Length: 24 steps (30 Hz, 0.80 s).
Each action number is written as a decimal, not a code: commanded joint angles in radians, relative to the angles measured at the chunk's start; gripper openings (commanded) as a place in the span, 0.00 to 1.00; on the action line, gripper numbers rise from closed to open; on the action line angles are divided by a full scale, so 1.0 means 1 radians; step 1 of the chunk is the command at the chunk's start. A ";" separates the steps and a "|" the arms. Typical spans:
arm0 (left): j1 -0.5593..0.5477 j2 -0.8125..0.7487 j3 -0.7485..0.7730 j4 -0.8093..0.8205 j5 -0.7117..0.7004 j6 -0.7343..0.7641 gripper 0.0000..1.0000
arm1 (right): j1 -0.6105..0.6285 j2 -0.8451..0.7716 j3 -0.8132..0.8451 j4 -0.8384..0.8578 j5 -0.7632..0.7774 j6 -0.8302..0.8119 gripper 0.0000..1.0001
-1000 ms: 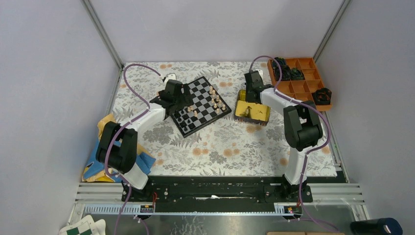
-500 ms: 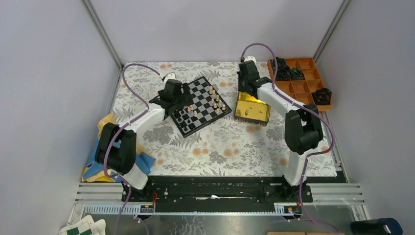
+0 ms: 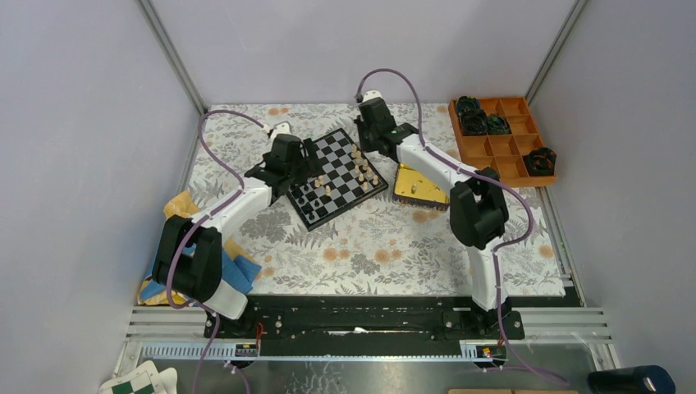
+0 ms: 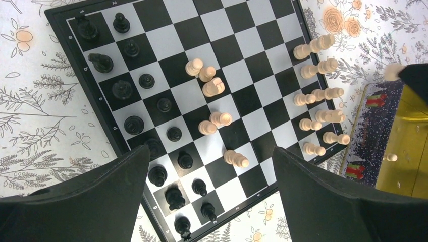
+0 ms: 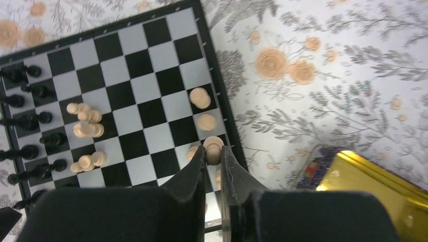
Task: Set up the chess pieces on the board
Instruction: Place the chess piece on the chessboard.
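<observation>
Risk: R gripper (image 5: 213,153) pinches a tan piece (image 5: 213,144) over board (image 5: 136,85) edge row.
Neighbouring tan pieces (image 5: 206,122) stand close; off-centre descent may topple them. L gripper (image 4: 212,164) hangs spread wide above board, holding nothing.

Board (image 3: 336,156) flat, diagonal; black pieces (image 4: 134,125) along one edge; tan pieces (image 4: 328,93) opposite, several mid-board; one tan piece (image 5: 213,146) in jaws.

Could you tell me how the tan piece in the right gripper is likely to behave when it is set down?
The tan piece, pinched in the right gripper, is smaller than a square of the board, so probably very light. It looks slim and rounded, so it may twist in the grip or tip against neighbouring pieces.
</observation>
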 commanded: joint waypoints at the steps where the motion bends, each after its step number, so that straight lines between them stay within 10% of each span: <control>1: 0.008 -0.039 -0.028 0.018 0.014 -0.021 0.99 | 0.046 0.032 0.070 -0.027 -0.030 -0.019 0.00; 24: 0.009 -0.058 -0.078 0.027 0.031 -0.031 0.99 | 0.096 0.177 0.160 -0.039 -0.042 -0.043 0.00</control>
